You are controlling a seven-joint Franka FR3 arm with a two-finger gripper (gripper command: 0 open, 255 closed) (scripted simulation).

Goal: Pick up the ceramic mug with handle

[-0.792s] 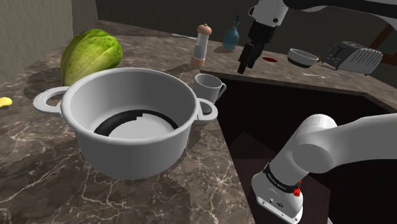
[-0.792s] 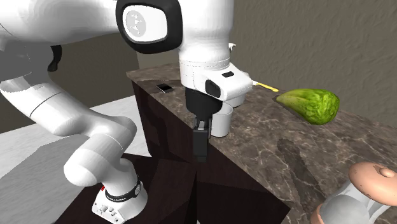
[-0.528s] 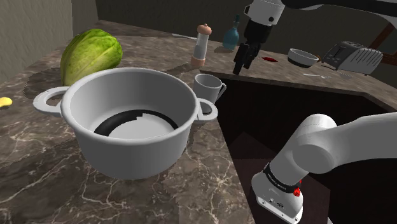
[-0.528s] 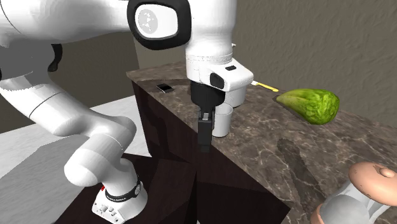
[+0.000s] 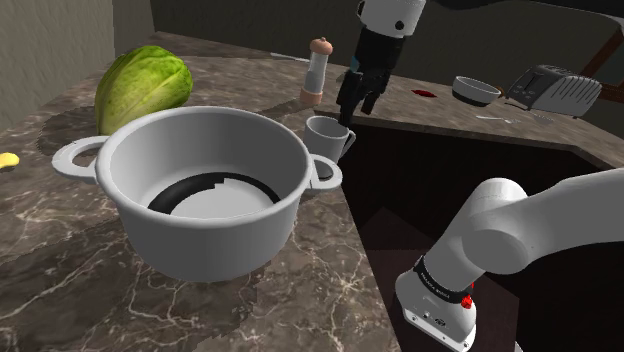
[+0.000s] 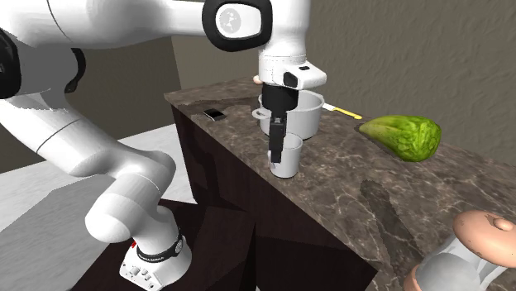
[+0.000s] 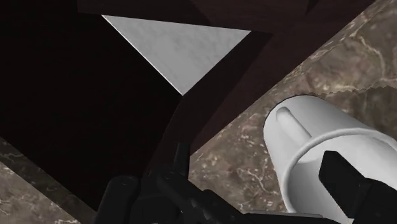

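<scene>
White mug (image 5: 326, 138) betw. big pot (image 5: 230, 245) & counter (image 5: 330, 270) edge; tool (image 5: 356, 103) above, open, empty.

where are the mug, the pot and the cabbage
mug (image 5: 322, 142): shoulder view, its side wall
pot (image 5: 210, 245): shoulder view, its outer wall
cabbage (image 5: 140, 85): shoulder view, middle of its leaves

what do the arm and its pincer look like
The arm has smooth, rounded white links with dark joints; one joint cap is white in a black surround. A dark band with red marks rings its base. The pincer is all black, with two blocky fingers.
</scene>
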